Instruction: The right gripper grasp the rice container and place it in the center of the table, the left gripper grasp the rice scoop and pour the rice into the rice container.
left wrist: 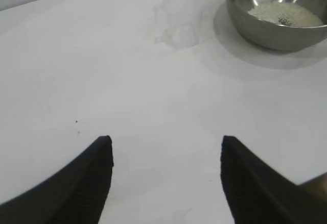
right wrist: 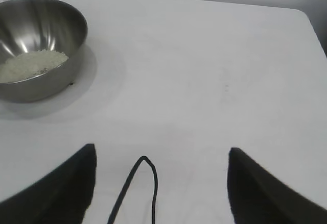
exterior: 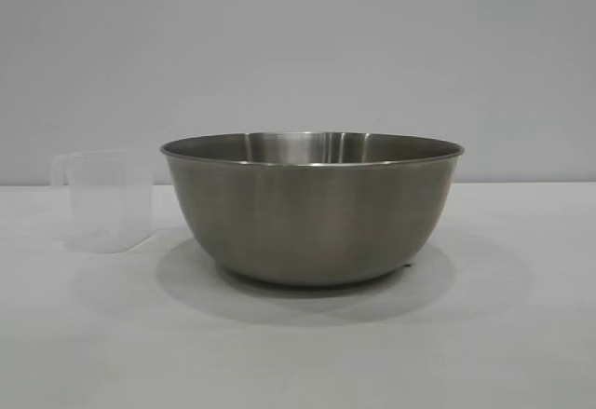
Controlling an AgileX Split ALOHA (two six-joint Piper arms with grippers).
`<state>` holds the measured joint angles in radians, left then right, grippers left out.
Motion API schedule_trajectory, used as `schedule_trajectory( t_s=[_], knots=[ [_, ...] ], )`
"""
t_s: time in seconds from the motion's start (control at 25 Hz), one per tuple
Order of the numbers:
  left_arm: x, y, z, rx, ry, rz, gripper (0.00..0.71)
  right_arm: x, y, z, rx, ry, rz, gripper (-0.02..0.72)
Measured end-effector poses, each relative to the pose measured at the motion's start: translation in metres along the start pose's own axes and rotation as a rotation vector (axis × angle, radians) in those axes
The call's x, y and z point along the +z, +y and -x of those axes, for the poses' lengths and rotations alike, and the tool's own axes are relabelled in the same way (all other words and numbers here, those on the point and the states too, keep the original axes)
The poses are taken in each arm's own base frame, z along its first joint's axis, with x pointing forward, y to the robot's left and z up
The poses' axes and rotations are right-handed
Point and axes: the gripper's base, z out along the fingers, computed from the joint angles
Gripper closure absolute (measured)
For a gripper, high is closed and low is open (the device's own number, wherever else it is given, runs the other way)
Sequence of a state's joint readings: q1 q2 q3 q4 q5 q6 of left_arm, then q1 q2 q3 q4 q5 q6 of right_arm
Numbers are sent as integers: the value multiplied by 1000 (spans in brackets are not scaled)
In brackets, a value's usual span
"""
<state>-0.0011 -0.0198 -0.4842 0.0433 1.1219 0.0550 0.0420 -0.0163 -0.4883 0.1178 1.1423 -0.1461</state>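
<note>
We hang both black claws, left gripper [left wrist: 166, 180] and right gripper [right wrist: 161, 183], half-open, empty; off-white rice [right wrist: 31, 64] covers the bottom of the steel rice container [exterior: 312, 209], so the translucent plastic rice scoop [exterior: 104, 199] stands emptied beside it.

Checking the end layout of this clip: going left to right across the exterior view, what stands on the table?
Rice scoop, standing upright on the table → rice container, much larger, at the middle of the view. Neither gripper shows in this view.

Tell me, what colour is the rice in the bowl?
Off-white. The rice lies in the steel bowl, seen best in the right wrist view.
</note>
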Motion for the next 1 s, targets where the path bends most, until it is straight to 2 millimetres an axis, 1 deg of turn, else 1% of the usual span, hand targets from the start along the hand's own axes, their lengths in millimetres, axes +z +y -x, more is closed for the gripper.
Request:
schedule_trajectory(
  t_s=[0.16, 0.24, 1.0],
  knots=[
    [0, -1, 0, -61, 10, 104, 308, 0, 0, 0, 0, 0, 0, 245],
    [0, -1, 0, -71, 12, 120, 308, 0, 0, 0, 0, 0, 0, 245],
    [0, -1, 0, -36, 6, 62, 308, 0, 0, 0, -18, -1, 30, 245]
  ],
)
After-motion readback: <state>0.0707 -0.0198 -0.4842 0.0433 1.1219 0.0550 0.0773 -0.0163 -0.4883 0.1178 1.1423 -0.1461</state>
